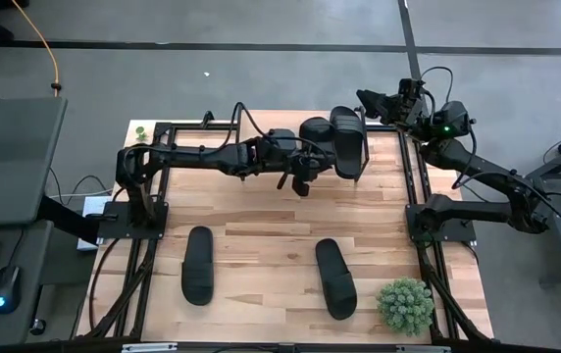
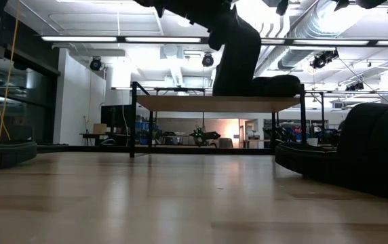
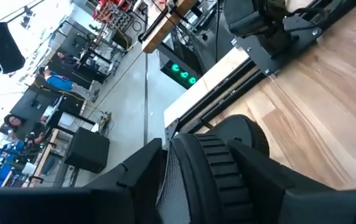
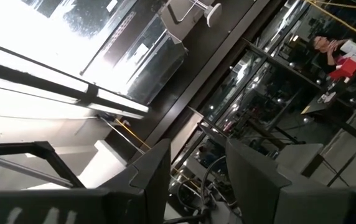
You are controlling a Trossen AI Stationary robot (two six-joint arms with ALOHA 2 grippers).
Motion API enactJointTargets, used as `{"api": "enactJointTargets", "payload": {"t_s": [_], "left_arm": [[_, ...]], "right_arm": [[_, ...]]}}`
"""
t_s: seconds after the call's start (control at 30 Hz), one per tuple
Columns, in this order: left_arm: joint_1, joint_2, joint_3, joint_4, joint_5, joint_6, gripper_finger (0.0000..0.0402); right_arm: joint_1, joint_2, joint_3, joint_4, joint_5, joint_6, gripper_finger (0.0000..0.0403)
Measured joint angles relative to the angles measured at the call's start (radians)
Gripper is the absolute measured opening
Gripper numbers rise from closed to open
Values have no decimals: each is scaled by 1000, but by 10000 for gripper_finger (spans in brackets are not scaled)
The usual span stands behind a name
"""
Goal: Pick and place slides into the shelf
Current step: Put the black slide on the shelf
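Slide (image 1: 317, 131) upright on shelf (image 1: 383, 157), sole vertical, in left gripper (image 1: 312, 162)

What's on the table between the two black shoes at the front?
Nothing: between the left slide and the right slide only bare wooden tabletop shows in the high view.

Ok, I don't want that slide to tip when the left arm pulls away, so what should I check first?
1. Upright slide on shelf: ok, its end rests on the top.
2. Lying flat: not ok, it stands on end.
3. Left gripper has let go: cannot tell.
4. Flat slide settled: ok, it lies beside the upright one.
5. Right gripper clear: ok, raised at the far right corner, open and empty.
6. Table slides reachable: ok, lying apart.
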Motion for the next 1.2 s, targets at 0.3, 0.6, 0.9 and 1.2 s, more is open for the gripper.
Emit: {"api": "enactJointTargets", "payload": {"t_s": [0.3,0.6,0.9,1.2], "left_arm": [[0,0,0,-53,-37,-16,208],[15,42,3,-53,-33,-23,218],[64,53,0,-62,-27,-71,219],[73,53,0,-47,25,-135,218]], "right_arm": [[0,0,0,0,-7,13,147],[0,0,0,3,-10,14,147],[1,0,0,8,-10,31,147],[1,0,0,8,-9,30,147]]}}
